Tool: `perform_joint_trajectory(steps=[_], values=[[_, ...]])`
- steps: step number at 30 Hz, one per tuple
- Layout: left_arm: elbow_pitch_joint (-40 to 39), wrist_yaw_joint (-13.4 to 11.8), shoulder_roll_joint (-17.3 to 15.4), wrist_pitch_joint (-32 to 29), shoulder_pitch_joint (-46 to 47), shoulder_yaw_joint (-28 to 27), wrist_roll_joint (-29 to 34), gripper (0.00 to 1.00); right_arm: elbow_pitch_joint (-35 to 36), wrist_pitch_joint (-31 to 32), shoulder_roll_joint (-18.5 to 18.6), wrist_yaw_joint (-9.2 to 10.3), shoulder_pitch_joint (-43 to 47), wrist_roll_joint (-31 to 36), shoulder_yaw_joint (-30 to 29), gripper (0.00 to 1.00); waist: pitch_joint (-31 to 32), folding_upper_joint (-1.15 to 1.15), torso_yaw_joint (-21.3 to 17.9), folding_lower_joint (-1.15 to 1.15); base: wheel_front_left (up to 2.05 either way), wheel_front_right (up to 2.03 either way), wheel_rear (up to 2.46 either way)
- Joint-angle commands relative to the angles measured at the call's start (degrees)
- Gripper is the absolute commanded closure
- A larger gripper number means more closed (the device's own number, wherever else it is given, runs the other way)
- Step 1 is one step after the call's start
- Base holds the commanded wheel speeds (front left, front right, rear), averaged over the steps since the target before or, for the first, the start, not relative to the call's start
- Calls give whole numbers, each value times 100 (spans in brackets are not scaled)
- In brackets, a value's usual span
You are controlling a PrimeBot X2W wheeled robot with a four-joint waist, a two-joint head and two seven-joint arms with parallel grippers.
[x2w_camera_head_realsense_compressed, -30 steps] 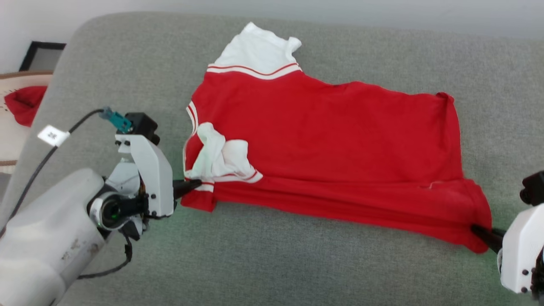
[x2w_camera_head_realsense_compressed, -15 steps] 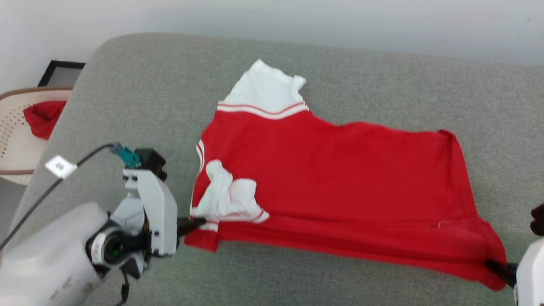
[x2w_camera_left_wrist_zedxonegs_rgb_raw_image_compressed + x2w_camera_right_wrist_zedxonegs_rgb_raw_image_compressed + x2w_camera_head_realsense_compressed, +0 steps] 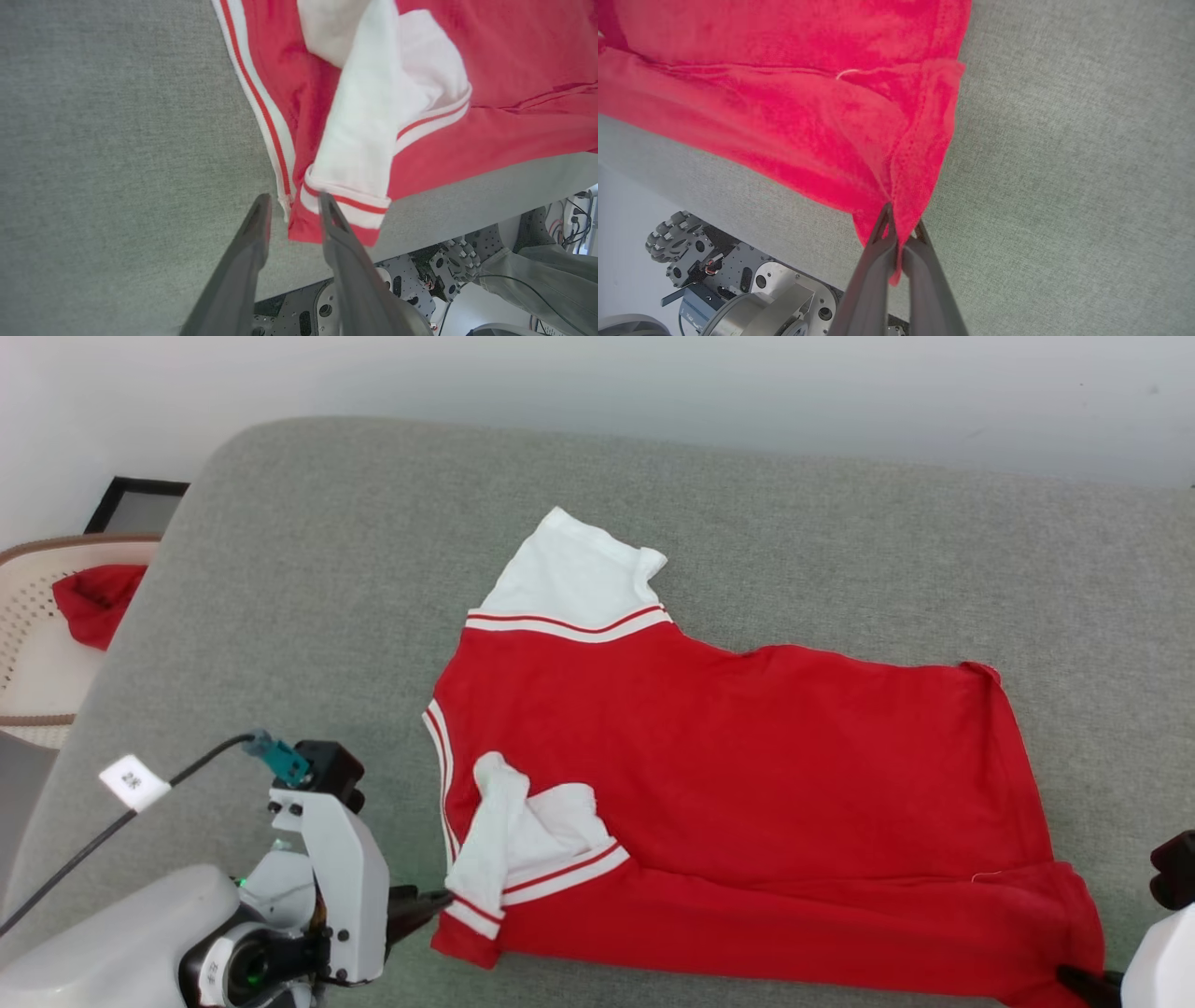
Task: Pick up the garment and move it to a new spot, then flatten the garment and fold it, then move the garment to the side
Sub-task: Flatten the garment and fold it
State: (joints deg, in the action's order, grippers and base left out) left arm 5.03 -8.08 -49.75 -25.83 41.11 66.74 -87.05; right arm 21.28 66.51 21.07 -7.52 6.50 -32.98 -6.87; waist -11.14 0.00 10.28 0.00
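Left gripper (image 3: 293,204): fingers parted, tips at the striped front-left corner of the red jersey (image 3: 747,784), nothing clamped. The jersey lies spread on the grey sofa cushion (image 3: 308,569) near its front edge, one white sleeve folded over. Right gripper (image 3: 899,231): closed tight, pinching the hem corner.

I find the garment (image 3: 747,784) soft, matt cloth; the cushion (image 3: 327,569) coarse grey weave; my left fingers (image 3: 247,270) smooth dark plastic.
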Motion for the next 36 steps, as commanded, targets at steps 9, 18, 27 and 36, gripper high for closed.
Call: perform_joint_trajectory(steps=[9,18,27,36], values=[[8,42,11,116,16,-23,126,0,-76,-172,-53,6,-155,22,101,0,-20,0,-79,0,0,0,0],[-90,46,-121,345,469,-273,430,0,237,-939,-62,6,-471,103,127,0,-143,0,-234,0,0,0,0],[367,232,12,958,1286,-624,1140,0,251,-3081,217,6,-1075,526,689,0,-465,0,-567,0,0,0,0],[1261,500,374,1177,2056,-765,1530,0,-73,-4683,285,6,-1500,798,1156,0,-793,0,-911,0,0,0,0]])
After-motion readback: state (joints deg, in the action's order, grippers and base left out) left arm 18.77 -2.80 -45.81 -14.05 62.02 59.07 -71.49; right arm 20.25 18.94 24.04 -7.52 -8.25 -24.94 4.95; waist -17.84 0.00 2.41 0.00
